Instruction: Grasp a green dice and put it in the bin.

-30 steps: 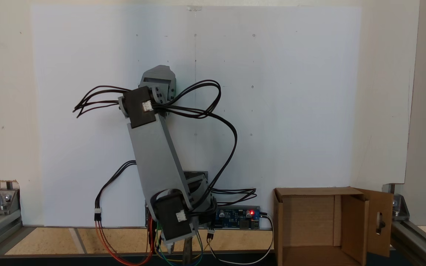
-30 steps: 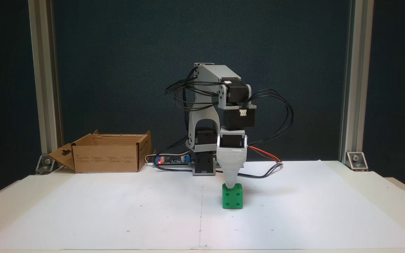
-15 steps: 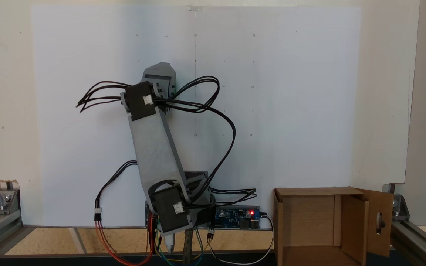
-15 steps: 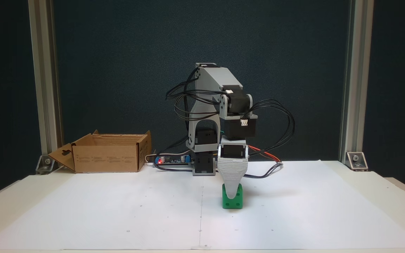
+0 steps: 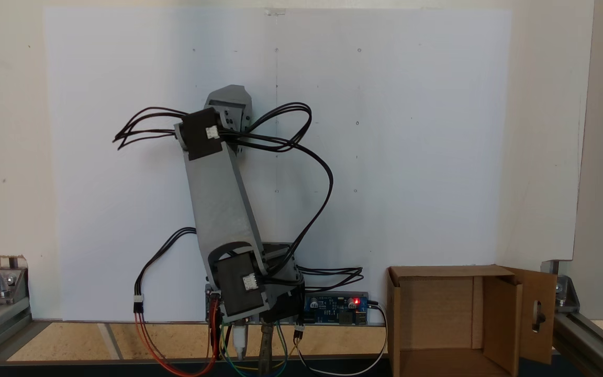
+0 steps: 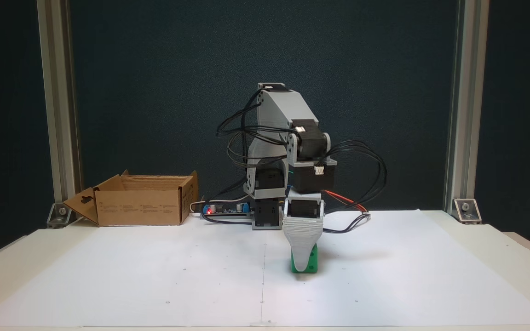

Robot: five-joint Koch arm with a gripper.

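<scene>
The green dice [image 6: 310, 263] sits on the white paper [image 6: 154, 276] near the middle of the table, at about 5 o'clock from the arm's base in the front fixed view. The gripper [image 6: 300, 265] is lowered over it, with 1 pale jaw covering most of the dice's front face. The other jaw lies behind, so I cannot tell whether the claw is spread or pinching the dice. Judging by this, the task is in its grasping step; the lift, the carry and the drop are all left to do.

The bin [image 6: 141, 207] stands well apart, at about 9 o'clock from the base. In the fixed view from above, the bin [image 5: 445, 314] is open and nothing shows inside it.
</scene>
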